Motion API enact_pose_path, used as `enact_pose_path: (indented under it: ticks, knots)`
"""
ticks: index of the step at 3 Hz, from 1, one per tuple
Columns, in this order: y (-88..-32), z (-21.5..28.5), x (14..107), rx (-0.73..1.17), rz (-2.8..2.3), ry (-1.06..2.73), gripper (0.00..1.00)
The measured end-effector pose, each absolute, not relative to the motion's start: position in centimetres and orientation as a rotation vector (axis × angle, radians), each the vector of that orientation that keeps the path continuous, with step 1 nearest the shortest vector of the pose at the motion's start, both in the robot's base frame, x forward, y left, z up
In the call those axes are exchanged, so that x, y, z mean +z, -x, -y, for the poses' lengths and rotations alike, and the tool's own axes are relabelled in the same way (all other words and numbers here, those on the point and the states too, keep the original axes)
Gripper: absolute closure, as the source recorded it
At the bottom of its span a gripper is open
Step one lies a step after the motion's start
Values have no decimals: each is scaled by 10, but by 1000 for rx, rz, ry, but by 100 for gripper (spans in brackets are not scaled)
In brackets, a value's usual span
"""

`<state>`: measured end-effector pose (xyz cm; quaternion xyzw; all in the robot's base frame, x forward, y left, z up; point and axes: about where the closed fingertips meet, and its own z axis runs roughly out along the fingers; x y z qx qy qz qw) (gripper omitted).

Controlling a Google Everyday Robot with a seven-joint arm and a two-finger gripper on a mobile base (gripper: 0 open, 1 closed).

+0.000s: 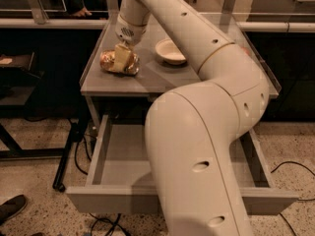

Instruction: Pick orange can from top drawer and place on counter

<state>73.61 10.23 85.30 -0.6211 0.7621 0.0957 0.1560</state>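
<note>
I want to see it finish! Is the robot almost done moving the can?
Almost. Done: the orange can is out of the open top drawer and sits on the counter. In hand: the gripper has its jaws closed on it. Left: let go and lift away.

— The gripper (123,59) is sitting on the orange can (107,61), covering its middle.
— And in front of the can, the arm (197,146) is blocking much of the top drawer (118,156), its base running off the bottom edge.

counter (162,80) | orange can (109,62) at left, claw (122,58) gripping it | white bowl (170,51) mid-back
</note>
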Motion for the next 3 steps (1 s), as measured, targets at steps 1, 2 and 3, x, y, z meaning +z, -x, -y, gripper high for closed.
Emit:
enact_pose_path:
  ticks: [1, 2, 3]
  knots:
    - [-738, -100, 848, 331, -2142, 1767, 99]
    - [-738, -100, 848, 331, -2142, 1767, 75]
    - [-738, -100, 848, 331, -2142, 1767, 52]
